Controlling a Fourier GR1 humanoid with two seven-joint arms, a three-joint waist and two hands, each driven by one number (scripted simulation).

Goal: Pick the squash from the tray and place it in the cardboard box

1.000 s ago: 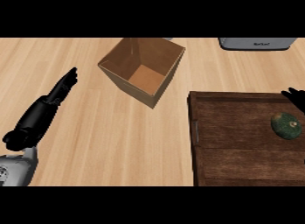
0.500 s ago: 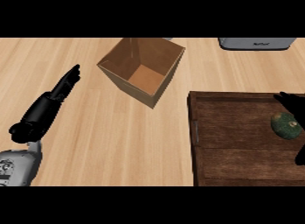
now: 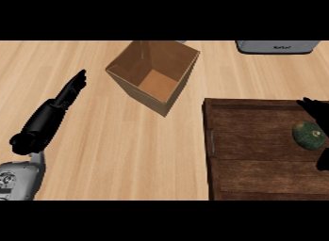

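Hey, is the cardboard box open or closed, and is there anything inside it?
Open and empty: the cardboard box has no lid over its top, and its bare brown floor and inner walls show.

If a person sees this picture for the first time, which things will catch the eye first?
The open cardboard box stands tilted at the top centre of the wooden counter. At the right, the dark wooden tray carries a green squash, with the black right hand curved around it. The left hand lies flat with straight fingers, left of the box.

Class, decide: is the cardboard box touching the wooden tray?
Apart. The head view shows bare counter between the cardboard box and the tray.
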